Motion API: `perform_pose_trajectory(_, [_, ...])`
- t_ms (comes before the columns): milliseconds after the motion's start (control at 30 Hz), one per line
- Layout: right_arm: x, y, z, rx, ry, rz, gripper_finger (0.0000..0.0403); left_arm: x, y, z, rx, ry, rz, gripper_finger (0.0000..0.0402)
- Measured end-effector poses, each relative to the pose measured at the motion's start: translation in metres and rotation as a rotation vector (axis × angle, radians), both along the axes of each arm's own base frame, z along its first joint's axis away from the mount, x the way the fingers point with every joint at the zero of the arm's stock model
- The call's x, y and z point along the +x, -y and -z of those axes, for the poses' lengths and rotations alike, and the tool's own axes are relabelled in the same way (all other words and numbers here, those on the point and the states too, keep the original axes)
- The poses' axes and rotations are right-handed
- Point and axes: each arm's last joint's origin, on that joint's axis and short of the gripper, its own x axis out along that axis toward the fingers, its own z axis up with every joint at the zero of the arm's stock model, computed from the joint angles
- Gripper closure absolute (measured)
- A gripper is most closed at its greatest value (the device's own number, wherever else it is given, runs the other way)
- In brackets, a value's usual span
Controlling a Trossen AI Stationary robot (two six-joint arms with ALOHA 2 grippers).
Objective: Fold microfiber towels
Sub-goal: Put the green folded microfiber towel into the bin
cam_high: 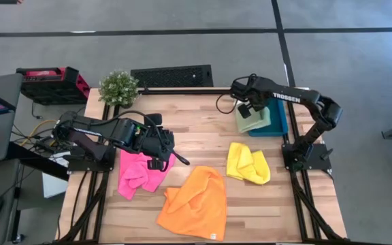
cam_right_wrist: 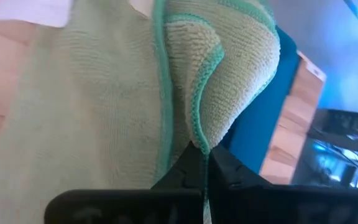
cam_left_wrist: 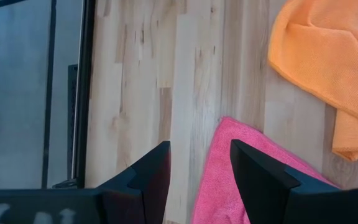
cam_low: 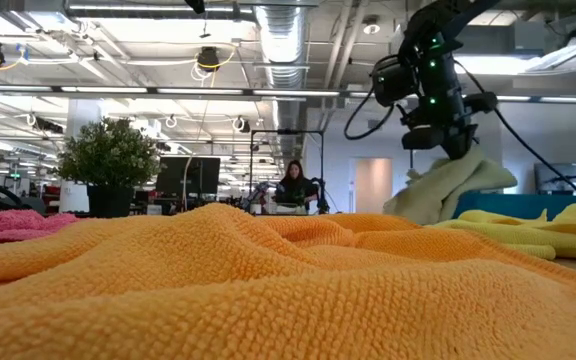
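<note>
My right gripper (cam_high: 249, 109) is shut on the sage green towel (cam_high: 250, 122) at the far right, above the teal bin's (cam_high: 279, 117) left side. The towel also shows in the low view (cam_low: 448, 185). My left gripper (cam_left_wrist: 197, 168) is open and empty, high above the table, over the far part of the crumpled hot pink towel (cam_high: 138, 173). One of its fingers is over the pink cloth (cam_left_wrist: 229, 180) and the other over bare wood. The orange towel (cam_high: 196, 201) lies crumpled at the near middle. The yellow towel (cam_high: 247, 163) lies bunched right of centre. My right gripper pinches the green towel's teal-stitched edge (cam_right_wrist: 199, 140) between its two shut fingers, coming from above. The cloth is drawn up into a peak below the fingers (cam_low: 456, 160). Its lower part (cam_low: 433, 205) lies slack on the table and against the bin.
A potted plant (cam_high: 118, 86) stands at the far left corner, with a black grille (cam_high: 172, 75) behind the far edge. Bare wood (cam_high: 203, 133) lies between the two arms. A person sits far off in the room (cam_low: 293, 185).
</note>
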Motion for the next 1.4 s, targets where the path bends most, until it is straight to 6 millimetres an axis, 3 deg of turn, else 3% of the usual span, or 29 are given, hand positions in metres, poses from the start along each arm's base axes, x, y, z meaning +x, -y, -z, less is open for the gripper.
perform_pose_trajectory(200, [-0.014,0.005,-0.001,-0.021,-0.086,0.077,0.0391,0.000,0.000,0.000,0.001,0.000,0.000,0.0242])
perform_pose_trajectory(500, [-0.037,0.009,0.027,0.008,-0.177,0.151,0.0391,0.000,0.000,0.000,0.004,0.001,-0.001,0.0242])
perform_pose_trajectory(733, [-0.051,0.013,0.035,0.020,-0.211,0.206,0.0389,0.000,0.000,0.000,0.004,0.001,-0.002,0.0242])
perform_pose_trajectory(1233, [-0.048,0.018,0.040,-0.032,-0.195,0.152,0.0376,0.000,0.000,0.000,0.003,0.002,-0.003,0.0242])
perform_pose_trajectory(1400, [-0.047,0.019,0.040,-0.030,-0.187,0.154,0.0355,0.000,0.000,0.000,0.003,0.002,-0.002,0.0242])
